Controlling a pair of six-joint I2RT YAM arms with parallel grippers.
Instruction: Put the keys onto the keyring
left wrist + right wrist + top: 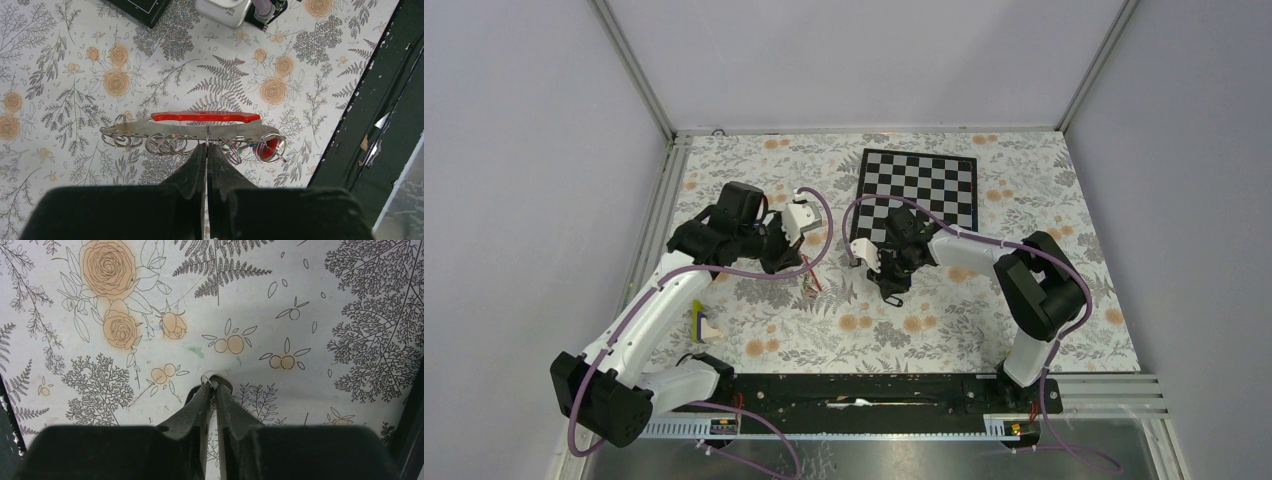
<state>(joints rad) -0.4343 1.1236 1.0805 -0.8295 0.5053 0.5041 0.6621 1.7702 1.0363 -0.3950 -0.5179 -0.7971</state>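
Left end effector [206,145] clamped on the keyring strip [150,129], left of the chessboard [919,188], red tag [266,148] on it. Right end effector [212,383] pinches a small metal ring [207,376] just off the chessboard's near edge.

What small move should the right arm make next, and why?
Probably lift the right tool slightly and check that the grip holds. Its tips are pinched on a small metal loop low over the table. The left tool is already shut on the ring bar, which is off to the left, so the piece has to travel there.
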